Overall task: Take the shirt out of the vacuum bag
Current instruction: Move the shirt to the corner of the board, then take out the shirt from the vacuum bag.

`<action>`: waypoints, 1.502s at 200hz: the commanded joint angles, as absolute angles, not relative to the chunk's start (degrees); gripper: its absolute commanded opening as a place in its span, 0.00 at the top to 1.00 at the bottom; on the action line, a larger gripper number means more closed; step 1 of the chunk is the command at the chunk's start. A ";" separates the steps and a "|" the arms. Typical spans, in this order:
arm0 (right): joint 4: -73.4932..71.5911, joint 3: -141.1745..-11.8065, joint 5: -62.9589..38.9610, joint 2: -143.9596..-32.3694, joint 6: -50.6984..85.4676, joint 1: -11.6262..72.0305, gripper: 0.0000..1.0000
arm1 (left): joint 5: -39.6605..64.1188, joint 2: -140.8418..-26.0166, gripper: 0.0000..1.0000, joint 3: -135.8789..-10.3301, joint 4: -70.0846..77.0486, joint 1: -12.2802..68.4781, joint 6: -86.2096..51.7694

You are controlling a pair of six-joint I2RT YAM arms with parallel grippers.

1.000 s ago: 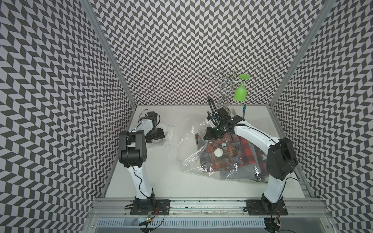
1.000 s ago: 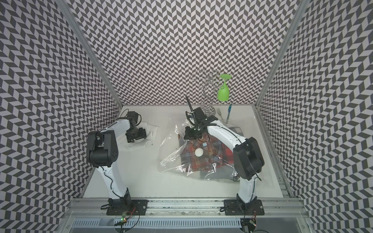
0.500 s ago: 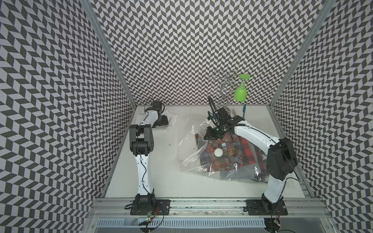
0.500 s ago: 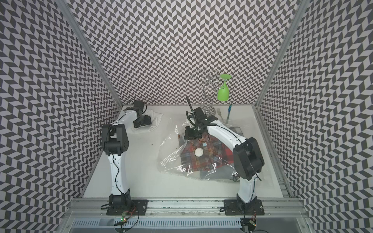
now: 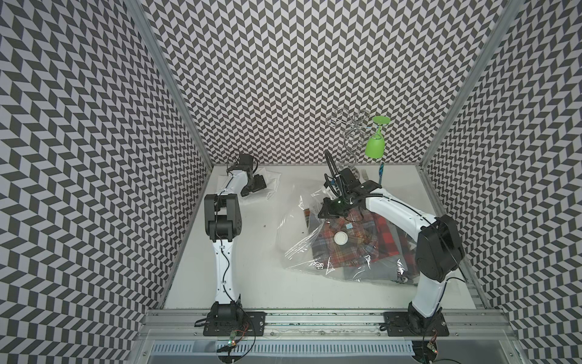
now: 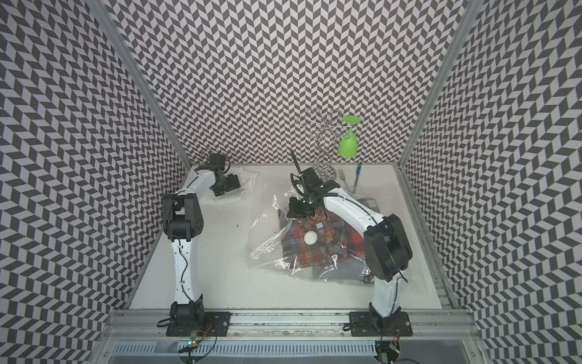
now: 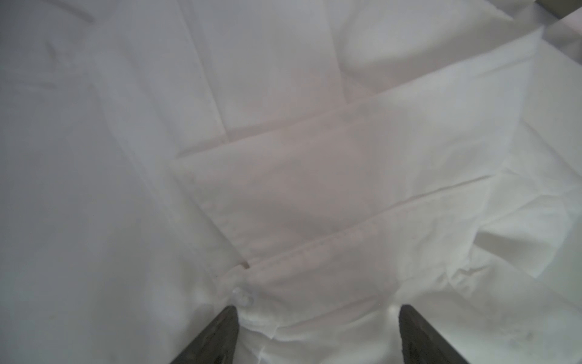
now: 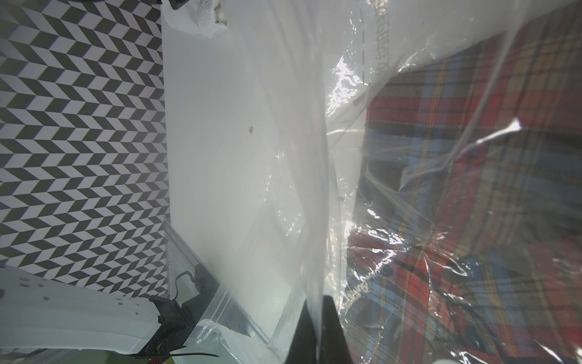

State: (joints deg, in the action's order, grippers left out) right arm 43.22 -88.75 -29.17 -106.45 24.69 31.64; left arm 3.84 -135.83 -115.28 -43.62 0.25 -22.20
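In both top views the bag lies crumpled on the table's right half, its white valve facing up. A plaid shirt shows through the plastic. The right gripper is down at the bag's far edge. The left gripper hangs over a white shirt in the far left corner, well apart from the bag. By the back wall stand a wire rack, a green glass hanging upside down from it, a fork and a toothbrush.

From the left wrist, the left gripper has its fingers spread wide, holding nothing. The white shirt fills the view, its button just beside one fingertip. I can't tell whether the tips touch the cloth.

From the right wrist, the right gripper has its fingers pinched together on a sheet of the bag, which runs taut away from them. The plaid shirt lies behind the glossy film.
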 commanded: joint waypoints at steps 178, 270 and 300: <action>39.30 -91.03 -32.74 -99.11 23.29 32.17 1.00 | 37.33 -99.68 0.21 -65.44 -19.13 17.01 -37.48; 38.86 -88.61 -32.09 -97.08 23.61 32.17 1.00 | 34.37 -110.92 0.22 -67.40 -16.10 19.17 -39.44; 38.09 -87.52 -32.06 -96.54 23.94 32.22 1.00 | 32.90 -113.95 0.22 -69.86 -16.62 20.87 -39.60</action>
